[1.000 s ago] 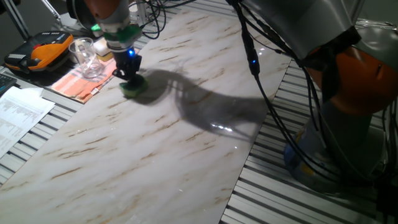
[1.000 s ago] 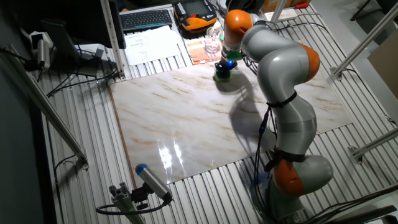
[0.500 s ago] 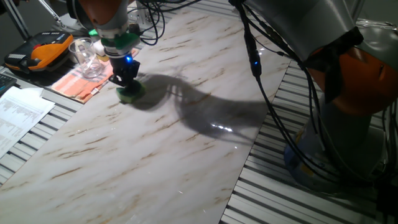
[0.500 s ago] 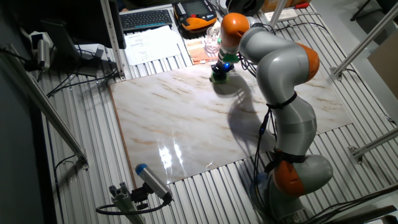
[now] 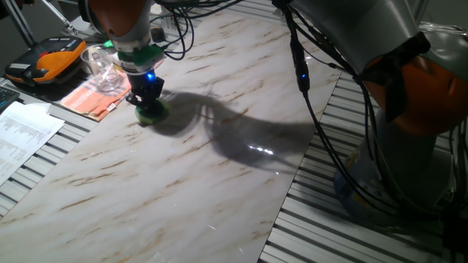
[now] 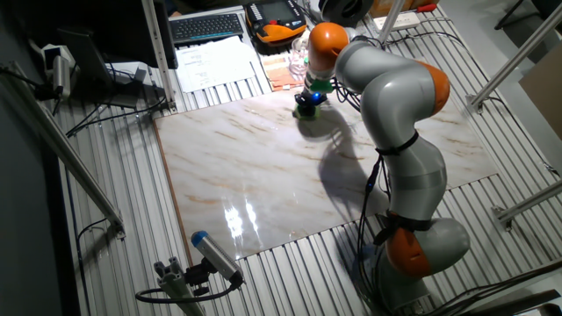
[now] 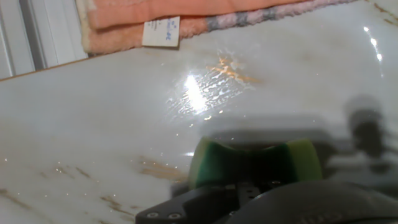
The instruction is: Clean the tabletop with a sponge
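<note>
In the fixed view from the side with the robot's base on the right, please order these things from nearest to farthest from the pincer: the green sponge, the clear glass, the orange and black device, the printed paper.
1. green sponge, directly under the pincer, held by it on the tabletop.
2. clear glass, just beyond the slab's edge, on the orange cloth.
3. orange and black device, further out the same way.
4. printed paper, at the picture's left edge.

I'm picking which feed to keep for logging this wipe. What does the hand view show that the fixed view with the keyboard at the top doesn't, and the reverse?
Only the hand view shows the white label on the orange cloth and the wet-looking glare patch on the slab ahead of the sponge.

Only that fixed view shows the whole arm, the keyboard and the papers.

Both show the tool holding the green sponge down on the marble tabletop, near the edge by the cloth.
</note>
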Robot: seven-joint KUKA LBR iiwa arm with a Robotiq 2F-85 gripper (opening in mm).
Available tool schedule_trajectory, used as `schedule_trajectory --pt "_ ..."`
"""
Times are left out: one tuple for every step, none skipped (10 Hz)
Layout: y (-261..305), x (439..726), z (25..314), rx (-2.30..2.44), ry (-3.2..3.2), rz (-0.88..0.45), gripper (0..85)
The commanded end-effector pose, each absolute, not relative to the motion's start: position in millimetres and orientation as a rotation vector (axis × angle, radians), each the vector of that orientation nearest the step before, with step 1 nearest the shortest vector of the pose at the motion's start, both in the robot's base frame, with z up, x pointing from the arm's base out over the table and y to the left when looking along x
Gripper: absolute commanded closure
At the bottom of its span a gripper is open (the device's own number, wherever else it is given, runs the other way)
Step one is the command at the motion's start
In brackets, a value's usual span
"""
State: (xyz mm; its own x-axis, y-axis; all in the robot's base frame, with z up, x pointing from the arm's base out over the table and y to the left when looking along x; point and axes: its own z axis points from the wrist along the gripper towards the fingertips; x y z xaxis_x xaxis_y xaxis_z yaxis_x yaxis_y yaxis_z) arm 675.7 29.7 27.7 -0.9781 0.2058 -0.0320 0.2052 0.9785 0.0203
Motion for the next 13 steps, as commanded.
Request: schedule_trajectory --pt "32.4 673.2 25.2 0.323 3.095 0.025 85.0" --pt "34.6 671.7 24.0 0.323 3.094 0.01 85.0" --pt "35.5 670.7 23.7 0.323 3.093 -0.005 85.0" --pt "35.6 670.3 24.3 0.326 3.096 -0.006 85.0" --pt "36.0 670.3 24.0 0.33 3.095 -0.009 85.0" --pt "36.2 669.8 24.2 0.343 3.096 -0.018 85.0" --pt "36.5 671.0 22.0 0.352 3.096 -0.009 85.0" --pt "36.5 671.8 20.7 0.345 3.097 0.001 85.0" --pt "36.5 671.8 20.7 0.328 3.096 0.008 85.0" --pt "36.5 671.8 20.7 0.301 3.089 -0.029 85.0" --pt "36.5 671.8 20.7 0.215 3.093 -0.078 85.0" --pt "36.5 671.8 20.7 0.114 3.115 -0.049 85.0" --pt "36.5 671.8 20.7 0.062 3.123 -0.032 85.0"
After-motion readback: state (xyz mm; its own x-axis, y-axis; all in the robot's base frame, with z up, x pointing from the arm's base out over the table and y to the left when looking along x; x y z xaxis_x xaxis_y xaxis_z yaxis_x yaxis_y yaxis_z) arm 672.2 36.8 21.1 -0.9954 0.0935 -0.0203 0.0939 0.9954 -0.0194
